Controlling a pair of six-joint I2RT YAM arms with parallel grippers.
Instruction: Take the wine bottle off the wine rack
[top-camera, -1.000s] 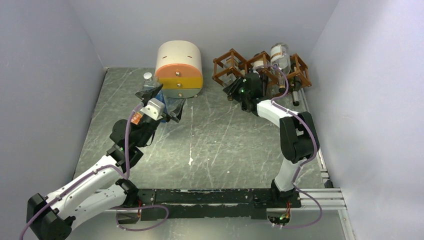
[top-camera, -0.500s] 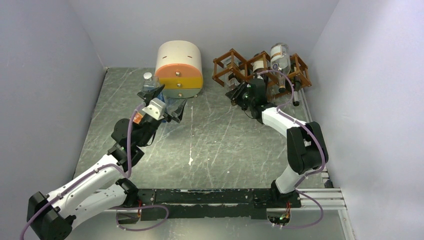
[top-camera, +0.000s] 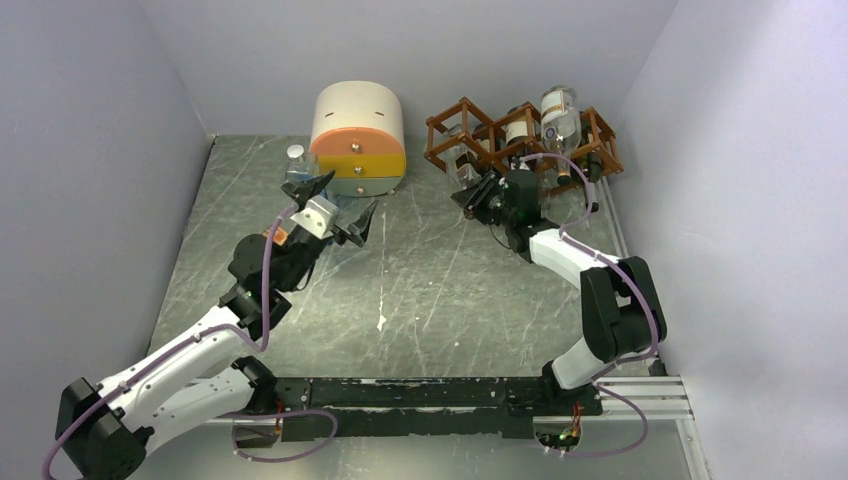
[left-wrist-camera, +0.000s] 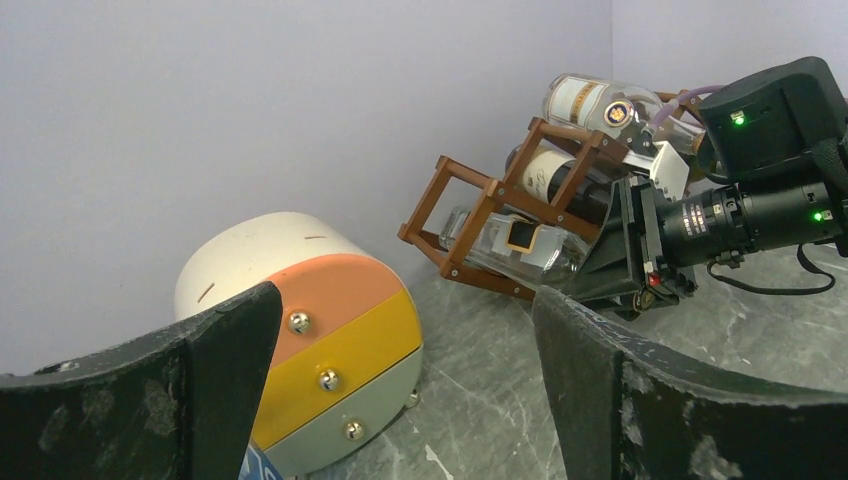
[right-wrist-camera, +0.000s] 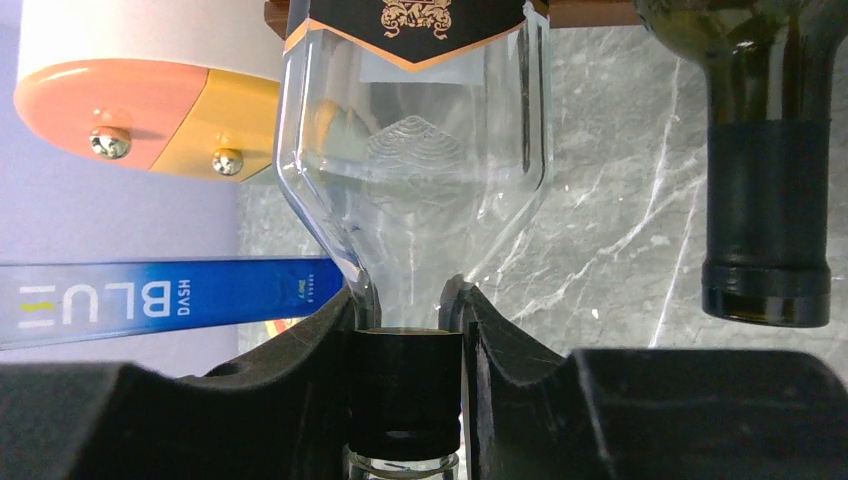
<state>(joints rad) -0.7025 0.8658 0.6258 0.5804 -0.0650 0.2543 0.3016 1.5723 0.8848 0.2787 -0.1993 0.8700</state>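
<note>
The reddish-brown wine rack (top-camera: 590, 135) stands at the back right and also shows in the left wrist view (left-wrist-camera: 470, 195). A clear wine bottle (right-wrist-camera: 415, 150) with a black cap (right-wrist-camera: 403, 385) lies in its lower left cell (left-wrist-camera: 505, 240). My right gripper (right-wrist-camera: 403, 350) is shut on that bottle's capped neck, just in front of the rack (top-camera: 478, 195). A dark bottle (right-wrist-camera: 765, 200) hangs in the cell beside it. Two more bottles (top-camera: 560, 110) lie higher in the rack. My left gripper (top-camera: 335, 205) is open and empty, in front of the drawer box.
A cream, orange and yellow drawer box (top-camera: 358, 135) stands at the back middle. A blue carton (right-wrist-camera: 170, 300) stands under my left gripper (left-wrist-camera: 400, 380). A small clear bottle (top-camera: 296, 155) stands left of the drawer box. Walls close in on the back and both sides.
My right gripper has drawn back a little from the rack toward the near side, its elbow swinging right. The left arm has shifted only slightly.
</note>
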